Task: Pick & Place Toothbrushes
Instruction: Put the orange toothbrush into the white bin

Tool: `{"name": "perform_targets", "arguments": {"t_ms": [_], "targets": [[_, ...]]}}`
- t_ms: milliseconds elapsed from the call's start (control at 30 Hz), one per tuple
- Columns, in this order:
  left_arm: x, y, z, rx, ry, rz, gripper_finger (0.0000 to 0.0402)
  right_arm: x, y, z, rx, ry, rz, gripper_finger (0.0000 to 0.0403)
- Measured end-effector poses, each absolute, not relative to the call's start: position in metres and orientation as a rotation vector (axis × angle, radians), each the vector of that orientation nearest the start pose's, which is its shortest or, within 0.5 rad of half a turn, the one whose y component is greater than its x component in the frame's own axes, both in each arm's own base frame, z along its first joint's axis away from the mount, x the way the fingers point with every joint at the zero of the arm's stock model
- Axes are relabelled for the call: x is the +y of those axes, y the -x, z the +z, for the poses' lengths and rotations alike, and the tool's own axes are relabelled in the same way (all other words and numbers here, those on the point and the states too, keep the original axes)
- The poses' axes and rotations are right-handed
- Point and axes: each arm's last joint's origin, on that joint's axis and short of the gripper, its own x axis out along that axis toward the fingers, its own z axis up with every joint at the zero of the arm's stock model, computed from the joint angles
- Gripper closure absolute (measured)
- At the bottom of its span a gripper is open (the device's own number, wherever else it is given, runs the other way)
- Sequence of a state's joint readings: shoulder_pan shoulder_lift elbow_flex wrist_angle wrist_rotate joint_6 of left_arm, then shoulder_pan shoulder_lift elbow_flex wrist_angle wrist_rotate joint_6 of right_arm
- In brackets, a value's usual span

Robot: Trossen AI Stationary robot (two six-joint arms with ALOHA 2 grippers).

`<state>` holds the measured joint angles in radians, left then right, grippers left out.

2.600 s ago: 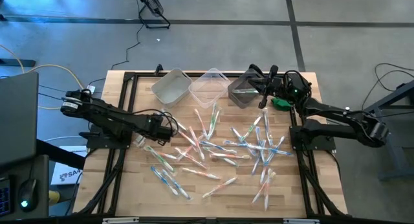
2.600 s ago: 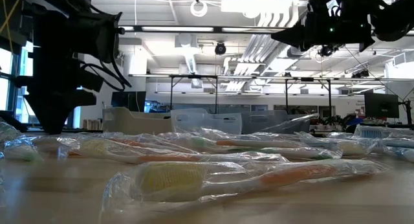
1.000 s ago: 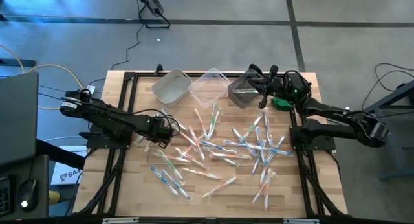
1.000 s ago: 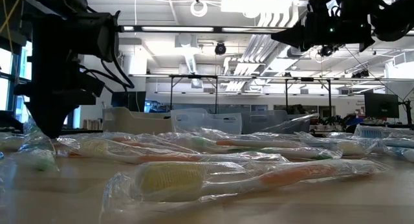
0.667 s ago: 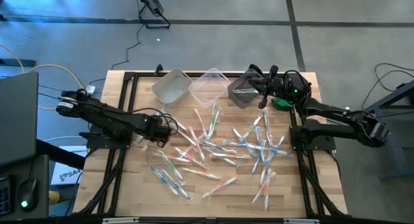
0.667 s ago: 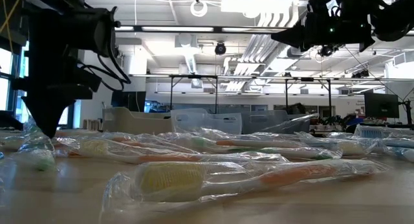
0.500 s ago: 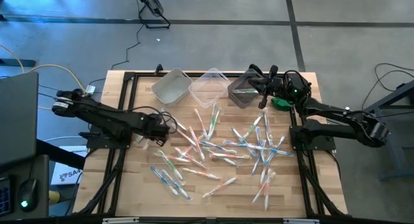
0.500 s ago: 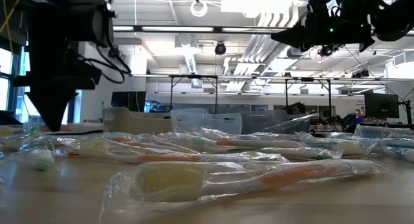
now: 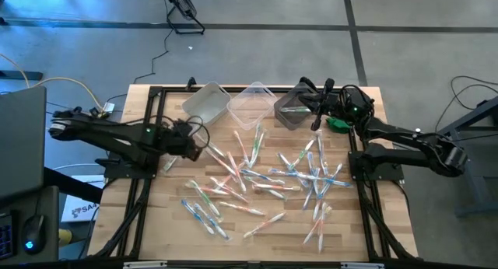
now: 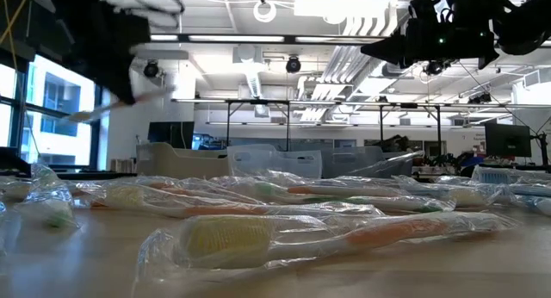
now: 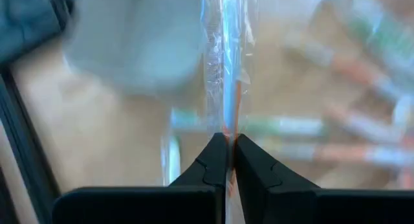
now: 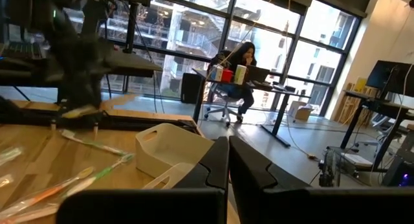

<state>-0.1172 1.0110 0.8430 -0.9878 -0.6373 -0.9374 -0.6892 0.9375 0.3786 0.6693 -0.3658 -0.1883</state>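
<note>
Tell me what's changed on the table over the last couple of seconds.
The left hand, shut on a wrapped toothbrush, has lifted off the table at the left edge of the pile and swung toward the bins. The right hand stayed shut, parked above the dark bin. The rest of the toothbrushes lie as before, except a green-and-white one at the pile's left edge that has shifted a little.

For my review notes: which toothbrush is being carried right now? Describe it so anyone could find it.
On the wooden table's left side, near the white plastic bin, the left gripper is shut on one clear-wrapped toothbrush. Unlike the toothbrushes scattered flat on the wood, it alone is lifted, pinched between dark jaws.
</note>
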Motion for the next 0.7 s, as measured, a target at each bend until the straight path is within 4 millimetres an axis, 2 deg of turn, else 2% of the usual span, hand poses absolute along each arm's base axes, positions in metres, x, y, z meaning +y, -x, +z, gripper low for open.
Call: {"name": "perform_targets", "arguments": {"t_ms": [133, 267, 367, 700], "targets": [[0.006, -0.170, 0.287, 0.656, 0.304, 0.953, 0.0392, -0.118, -0.159, 0.248, -0.065, 0.243, -0.332, 0.0398], [0.022, -0.174, 0.304, 0.620, 0.254, 0.973, 0.0392, -0.118, -0.159, 0.248, -0.065, 0.243, -0.332, 0.0398], [0.037, -0.177, 0.309, 0.625, 0.206, 0.976, 0.0392, -0.118, -0.159, 0.248, -0.066, 0.243, -0.332, 0.0398], [0.089, -0.178, 0.323, 0.535, 0.197, 0.967, 0.0392, -0.118, -0.159, 0.248, -0.065, 0.243, -0.332, 0.0398]]}}
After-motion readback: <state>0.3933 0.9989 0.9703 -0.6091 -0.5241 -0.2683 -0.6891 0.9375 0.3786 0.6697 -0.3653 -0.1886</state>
